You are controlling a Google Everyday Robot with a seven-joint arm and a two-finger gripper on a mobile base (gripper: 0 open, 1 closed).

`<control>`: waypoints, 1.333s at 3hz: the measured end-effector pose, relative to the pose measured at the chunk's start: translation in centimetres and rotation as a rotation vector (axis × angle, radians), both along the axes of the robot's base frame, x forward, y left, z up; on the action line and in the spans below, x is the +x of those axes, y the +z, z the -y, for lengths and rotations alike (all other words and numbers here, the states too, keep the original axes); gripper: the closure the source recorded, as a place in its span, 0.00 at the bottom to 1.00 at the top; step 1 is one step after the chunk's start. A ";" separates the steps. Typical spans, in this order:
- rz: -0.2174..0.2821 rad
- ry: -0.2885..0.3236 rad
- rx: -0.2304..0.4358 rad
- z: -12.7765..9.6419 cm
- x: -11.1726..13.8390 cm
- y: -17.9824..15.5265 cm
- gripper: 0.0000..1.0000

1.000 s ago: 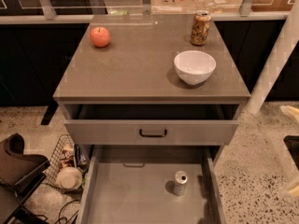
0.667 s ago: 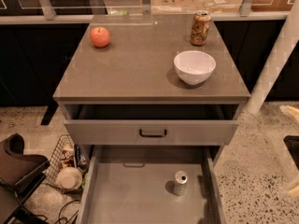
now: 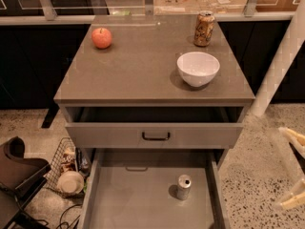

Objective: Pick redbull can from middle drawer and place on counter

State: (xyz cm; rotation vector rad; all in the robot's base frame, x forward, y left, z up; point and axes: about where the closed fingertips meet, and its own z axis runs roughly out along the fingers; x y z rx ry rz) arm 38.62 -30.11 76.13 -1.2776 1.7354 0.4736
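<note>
The redbull can (image 3: 183, 187) is a slim silver can with a shiny top. It stands upright on the grey floor of the open middle drawer (image 3: 143, 199), right of centre. The counter (image 3: 143, 75) is the grey-brown top of the cabinet above it. My gripper (image 3: 292, 168) shows at the right edge of the camera view, over the speckled floor to the right of the drawer. Its two pale fingers (image 3: 291, 136) are spread apart and hold nothing. It is well apart from the can.
On the counter are a red apple (image 3: 101, 37) at back left, a white bowl (image 3: 198, 68) at front right and a brown-orange can (image 3: 204, 28) at back right. The top drawer (image 3: 155, 135) with a dark handle is slightly open. A wire basket (image 3: 69, 168) sits on the floor at left.
The gripper's fingers have come a little further into view at the right edge. The can, the drawers and the things on the counter have not moved.
</note>
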 end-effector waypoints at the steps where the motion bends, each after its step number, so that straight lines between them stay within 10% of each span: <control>1: -0.004 -0.022 0.116 0.9 -0.1 -4.7 0.00; 4: 0.081 -0.047 0.285 0.6 -0.3 -12.4 0.00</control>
